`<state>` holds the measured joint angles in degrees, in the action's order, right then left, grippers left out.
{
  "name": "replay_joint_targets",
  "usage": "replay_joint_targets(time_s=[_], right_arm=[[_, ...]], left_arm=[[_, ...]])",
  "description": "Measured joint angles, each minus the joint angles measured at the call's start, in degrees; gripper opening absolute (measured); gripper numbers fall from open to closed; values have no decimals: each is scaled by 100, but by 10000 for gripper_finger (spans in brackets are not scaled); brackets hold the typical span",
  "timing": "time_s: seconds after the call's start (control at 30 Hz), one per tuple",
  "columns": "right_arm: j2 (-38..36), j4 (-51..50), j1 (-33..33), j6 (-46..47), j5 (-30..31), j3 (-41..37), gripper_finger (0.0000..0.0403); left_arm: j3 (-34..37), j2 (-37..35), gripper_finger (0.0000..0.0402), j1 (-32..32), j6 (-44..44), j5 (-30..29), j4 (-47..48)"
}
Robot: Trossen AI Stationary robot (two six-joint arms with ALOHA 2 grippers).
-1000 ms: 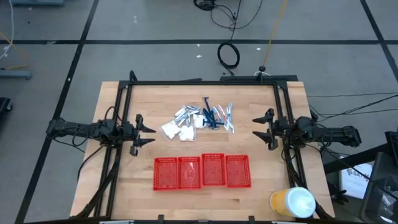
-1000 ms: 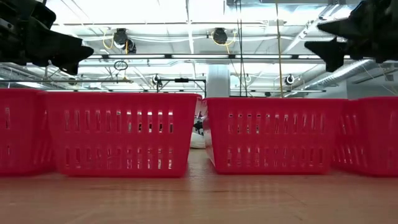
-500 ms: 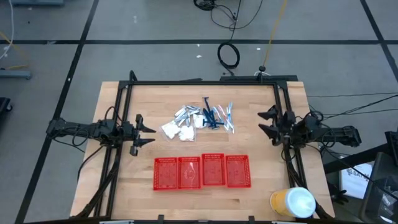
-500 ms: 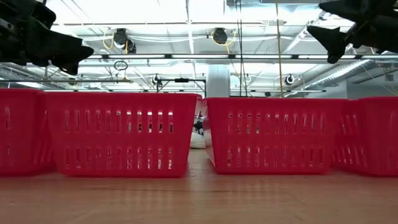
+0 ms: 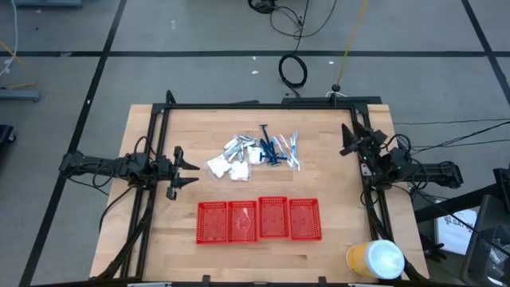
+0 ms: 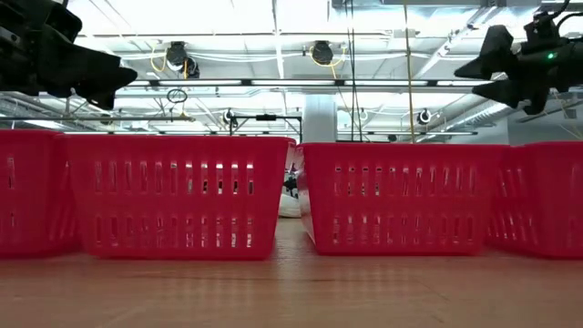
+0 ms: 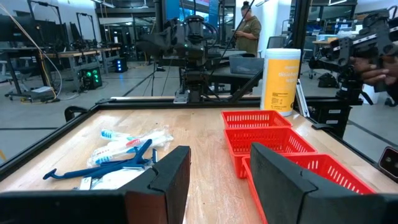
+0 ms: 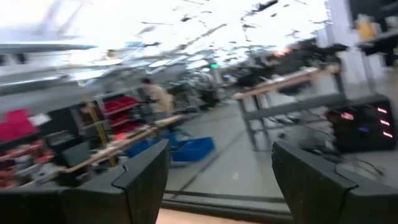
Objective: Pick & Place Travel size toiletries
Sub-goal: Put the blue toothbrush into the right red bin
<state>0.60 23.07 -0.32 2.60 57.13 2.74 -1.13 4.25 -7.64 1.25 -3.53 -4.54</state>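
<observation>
The travel size toiletries [image 5: 257,154] lie in a loose pile at the table's middle: white packets, silvery sachets, dark blue sticks and pale wrapped sticks [image 7: 118,158]. A row of red mesh baskets [image 5: 259,219] stands between the pile and the table's near edge. My left gripper [image 5: 188,171] hovers open at the table's left side, pointing level toward the pile, its fingers [image 7: 168,180] empty. My right gripper [image 5: 348,141] is open at the table's right side, turned toward the far edge and away from the pile, with nothing between its fingers [image 8: 143,177].
A black frame rail [image 5: 255,106] runs around the table's far and side edges. A yellow bottle with a white cap [image 5: 374,259] stands at the near right corner. Beyond the table, a person [image 7: 249,28] stands in the room.
My right gripper has swung round from pointing toward the table's left to pointing slantwise at the far edge, and has tipped up a little. It has stayed open. The toiletries and baskets have not moved.
</observation>
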Motion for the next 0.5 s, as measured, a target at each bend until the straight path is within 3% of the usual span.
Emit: replay_joint_targets(time_s=[0.27, 0.5], right_arm=[[24, -357, -2, 1118, 95, 0, 267], [801, 549, -114, 1480, -1974, 68, 267]], left_arm=[[-2, 0, 166, 0, 0, -2, 0], [-1, 2, 166, 0, 0, -2, 0]])
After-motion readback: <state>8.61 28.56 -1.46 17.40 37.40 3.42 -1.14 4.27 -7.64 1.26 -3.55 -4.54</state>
